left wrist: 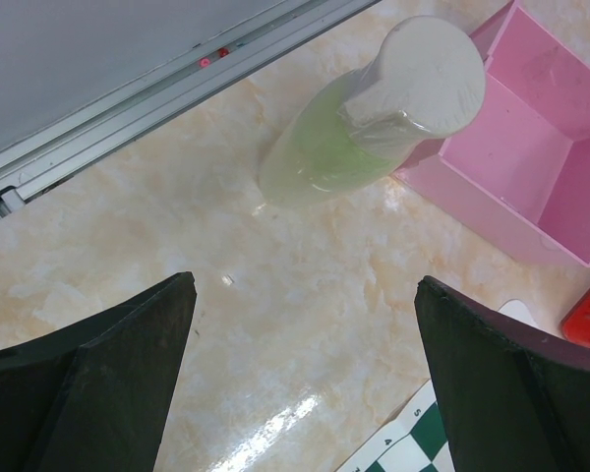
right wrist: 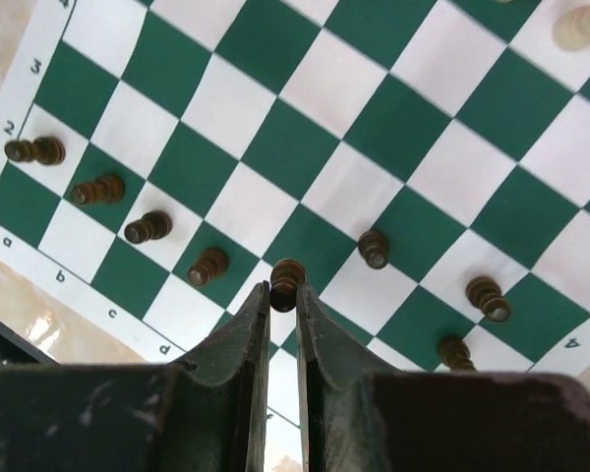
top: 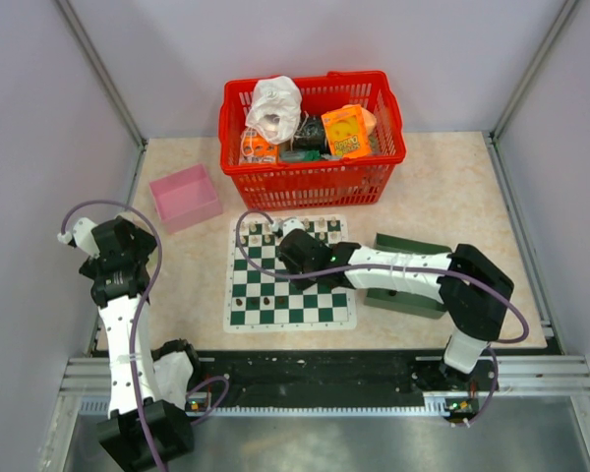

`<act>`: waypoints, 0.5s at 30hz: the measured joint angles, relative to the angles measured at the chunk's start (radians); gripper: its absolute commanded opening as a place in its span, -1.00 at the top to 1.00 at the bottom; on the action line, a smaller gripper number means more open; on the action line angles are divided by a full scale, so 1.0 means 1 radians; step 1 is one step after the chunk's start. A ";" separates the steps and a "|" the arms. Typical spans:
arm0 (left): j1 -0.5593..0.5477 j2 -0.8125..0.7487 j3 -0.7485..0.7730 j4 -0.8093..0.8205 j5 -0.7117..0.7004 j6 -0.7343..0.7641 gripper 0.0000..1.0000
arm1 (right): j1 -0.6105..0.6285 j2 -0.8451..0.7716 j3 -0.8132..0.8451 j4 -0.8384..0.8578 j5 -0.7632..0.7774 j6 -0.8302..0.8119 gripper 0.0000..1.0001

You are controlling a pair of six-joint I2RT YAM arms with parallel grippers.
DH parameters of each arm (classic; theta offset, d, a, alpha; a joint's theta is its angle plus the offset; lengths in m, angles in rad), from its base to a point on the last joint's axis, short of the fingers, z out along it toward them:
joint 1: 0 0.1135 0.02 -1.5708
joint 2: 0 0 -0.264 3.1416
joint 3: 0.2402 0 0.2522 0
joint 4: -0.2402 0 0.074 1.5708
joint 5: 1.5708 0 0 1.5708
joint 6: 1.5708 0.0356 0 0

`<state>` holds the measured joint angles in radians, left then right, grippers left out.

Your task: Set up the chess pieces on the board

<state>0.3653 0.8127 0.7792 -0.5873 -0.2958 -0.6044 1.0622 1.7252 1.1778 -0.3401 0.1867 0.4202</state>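
My right claw (right wrist: 283,300) is pinched almost together on a dark pawn (right wrist: 287,273), low on its stem as far as I can tell, at the board (right wrist: 393,128)'s near rows. It is light, stiff, slick and tippy, so I grip low. Other chess pieces (right wrist: 146,227) stand alongside.

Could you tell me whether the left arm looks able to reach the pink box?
Probably yes: the left arm is close to the pink box, jaws open, with only table between; the pale green bottle beside the box crowds one side.
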 measured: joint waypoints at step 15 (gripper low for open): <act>0.000 -0.005 0.000 0.000 0.011 -0.004 -0.98 | 0.055 0.005 -0.058 0.023 -0.035 0.029 0.76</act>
<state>0.3653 0.8082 0.7792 -0.5869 -0.2844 -0.6083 1.1168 1.7306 1.1194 -0.3172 0.1513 0.4496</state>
